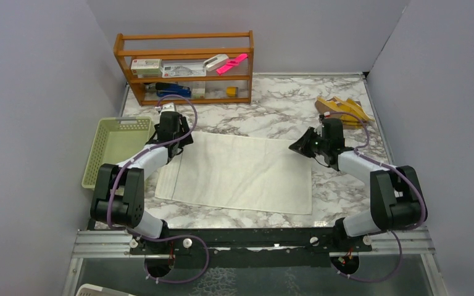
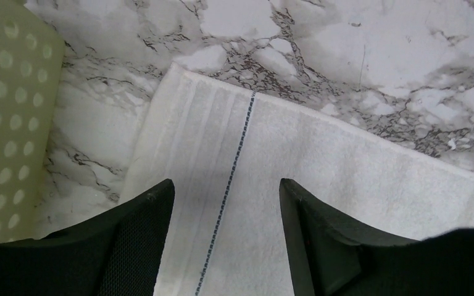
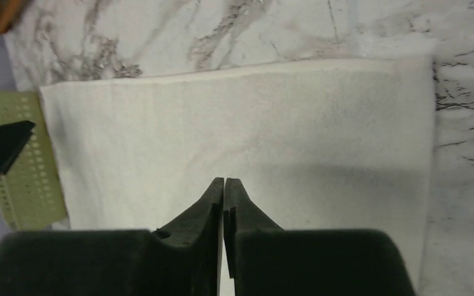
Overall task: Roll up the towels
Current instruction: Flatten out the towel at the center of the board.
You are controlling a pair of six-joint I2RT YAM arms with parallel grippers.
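The left end effector [image 2: 225,191] was held spread wide above the far left corner of the white towel [image 1: 241,176], with nothing between its fingers. The right end effector [image 3: 223,185] was pressed together over the towel's far right part, and no cloth could be seen pinched in it. The white towel was laid flat and open in the middle of the marble surface [image 1: 265,98], with no edge turned over. A yellow and tan cloth [image 1: 342,110] was left at the far right and a green basket [image 1: 114,148] at the left. Rolling was judged not yet begun, so all of it remained.
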